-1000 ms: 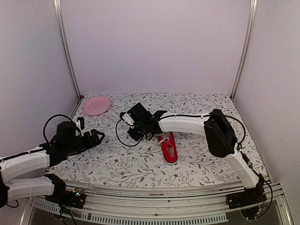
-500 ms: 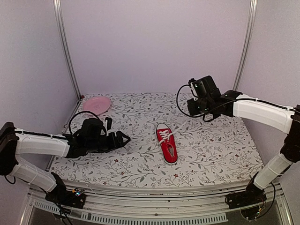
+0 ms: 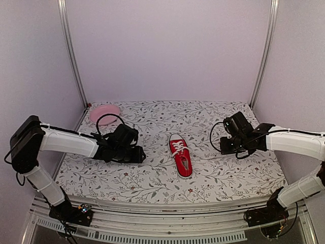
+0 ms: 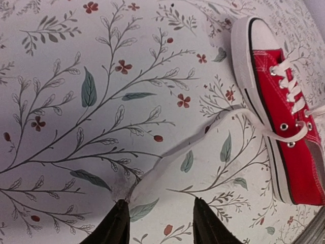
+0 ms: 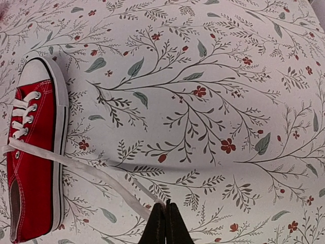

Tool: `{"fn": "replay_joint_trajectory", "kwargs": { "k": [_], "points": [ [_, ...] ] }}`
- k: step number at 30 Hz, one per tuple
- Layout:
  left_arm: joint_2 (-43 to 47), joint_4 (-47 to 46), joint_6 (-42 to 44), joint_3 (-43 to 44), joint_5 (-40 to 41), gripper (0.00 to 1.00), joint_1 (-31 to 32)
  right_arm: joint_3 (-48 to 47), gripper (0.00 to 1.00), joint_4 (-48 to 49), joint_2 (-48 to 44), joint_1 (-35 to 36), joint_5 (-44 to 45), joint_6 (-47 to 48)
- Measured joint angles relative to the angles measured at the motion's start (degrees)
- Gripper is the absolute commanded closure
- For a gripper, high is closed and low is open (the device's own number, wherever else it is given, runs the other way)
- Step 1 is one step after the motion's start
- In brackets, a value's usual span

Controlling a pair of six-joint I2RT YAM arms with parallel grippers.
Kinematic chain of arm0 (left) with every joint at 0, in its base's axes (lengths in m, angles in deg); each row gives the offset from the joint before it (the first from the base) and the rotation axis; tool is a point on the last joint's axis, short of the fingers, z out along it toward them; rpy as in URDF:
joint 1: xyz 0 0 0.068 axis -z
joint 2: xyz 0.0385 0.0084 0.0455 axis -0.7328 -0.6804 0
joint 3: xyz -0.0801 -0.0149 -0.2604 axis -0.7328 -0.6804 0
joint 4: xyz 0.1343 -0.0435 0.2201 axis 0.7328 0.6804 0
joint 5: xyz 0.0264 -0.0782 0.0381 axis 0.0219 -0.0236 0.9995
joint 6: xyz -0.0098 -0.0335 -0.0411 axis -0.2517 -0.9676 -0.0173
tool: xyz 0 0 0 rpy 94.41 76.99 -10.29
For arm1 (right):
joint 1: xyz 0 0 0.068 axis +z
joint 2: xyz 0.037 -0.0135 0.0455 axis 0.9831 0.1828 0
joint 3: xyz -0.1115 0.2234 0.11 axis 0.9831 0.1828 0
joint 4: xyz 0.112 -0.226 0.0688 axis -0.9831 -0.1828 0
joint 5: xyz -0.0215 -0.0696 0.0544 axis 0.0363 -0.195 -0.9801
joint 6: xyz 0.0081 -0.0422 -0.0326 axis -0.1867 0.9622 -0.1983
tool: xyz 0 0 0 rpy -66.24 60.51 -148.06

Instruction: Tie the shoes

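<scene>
Red sneaker (image 3: pixel 181 158) mid-table, left pincer (image 4: pixel 160 204) part-open around left lace end (image 4: pixel 147 183), right pincer (image 5: pixel 164 207) clamped on right lace end (image 5: pixel 109 180)

The table (image 3: pixel 152 183) carries a white covering printed with grey-green leaf sprigs and small red flowers. A pink plate (image 3: pixel 104 111) lies flat at the far left corner. Pale lilac walls enclose three sides, with metal posts (image 3: pixel 71 51) at the rear corners.

White arms (image 3: pixel 66 142), black joints (image 3: pixel 25 145), cables (image 3: pixel 104 119)
</scene>
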Motion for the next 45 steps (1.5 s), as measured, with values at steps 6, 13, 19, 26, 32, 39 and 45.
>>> {"fn": "replay_joint_trajectory", "kwargs": {
  "k": [6,13,19,26,32,39,45],
  "points": [
    [-5.3,7.5,1.9,4.2,4.0,0.62,3.1,1.9,0.98,3.6,0.0,0.0,-3.9,-2.3],
    [-8.0,11.5,1.9,6.0,8.8,0.63,4.8,2.0,0.98,6.1,0.0,0.0,-7.0,-3.3],
    [-9.4,12.5,1.9,6.1,10.3,0.67,4.9,2.0,0.98,6.7,0.0,0.0,-8.3,-3.8],
    [-9.4,12.2,1.7,6.1,10.8,0.91,4.9,2.0,0.98,6.7,0.0,0.0,-9.0,-4.4],
    [-9.7,12.8,0.8,6.3,11.7,1.0,4.9,2.5,0.91,6.6,-0.1,0.0,-8.5,-4.9],
    [-5.0,13.2,1.5,7.4,14.0,1.0,4.9,3.6,0.37,5.2,-4.5,0.0,-7.7,-7.0],
    [2.2,7.2,5.2,10.3,8.9,1.0,3.8,3.3,0.29,8.0,-10.1,0.0,-12.7,-1.6]
  ]
}}
